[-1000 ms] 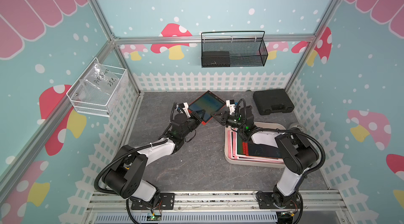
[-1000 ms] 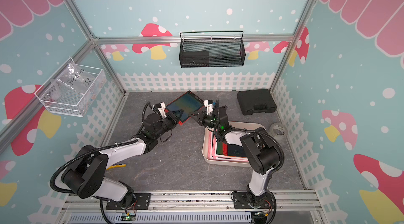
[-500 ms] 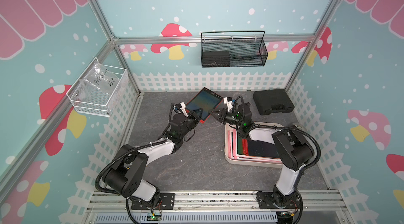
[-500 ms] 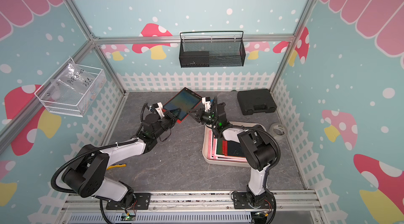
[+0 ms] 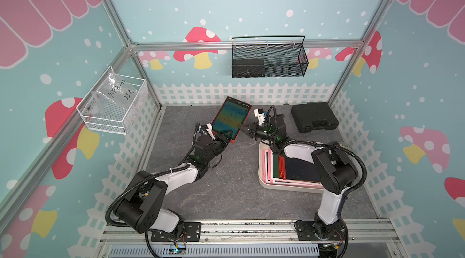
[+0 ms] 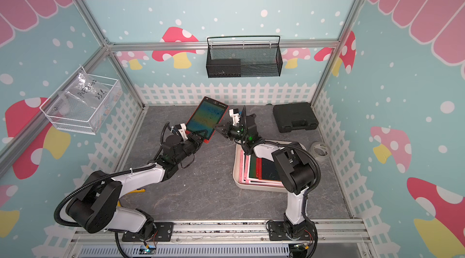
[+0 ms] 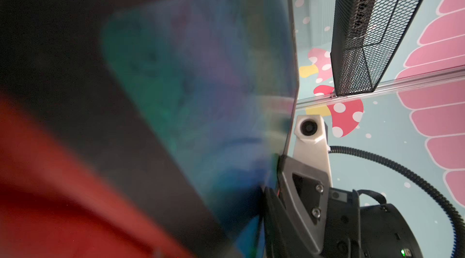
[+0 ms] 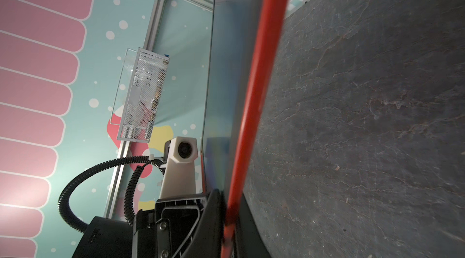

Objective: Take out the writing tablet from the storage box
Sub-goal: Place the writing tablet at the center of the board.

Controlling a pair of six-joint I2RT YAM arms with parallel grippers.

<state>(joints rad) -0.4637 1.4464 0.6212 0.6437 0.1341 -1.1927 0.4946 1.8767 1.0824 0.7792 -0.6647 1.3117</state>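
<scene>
Tilting the red-framed, dark-screened writing tablet point(image 5: 231, 118) steeper than a second ago, with the right gripper point(image 5: 243, 127) now pinching its side edge. Holding it aloft, outside and beside the cream-white plastic storage box point(image 5: 276, 187); left gripper point(image 5: 222, 135) at its lower edge, clamped or slack impossible to tell. Leaving other flat tablets point(image 5: 297, 168) stacked in the box, black hard case point(image 5: 314, 117) lying behind it. Showing a blue-green sheen.

a red-framed, dark-screened writing tablet point(image 5: 231, 118) is held tilted above the desk point(image 5: 226, 193), just beside the cream-white storage box point(image 5: 289, 188), in which further tablets point(image 5: 297, 171) are stacked flat.
</scene>
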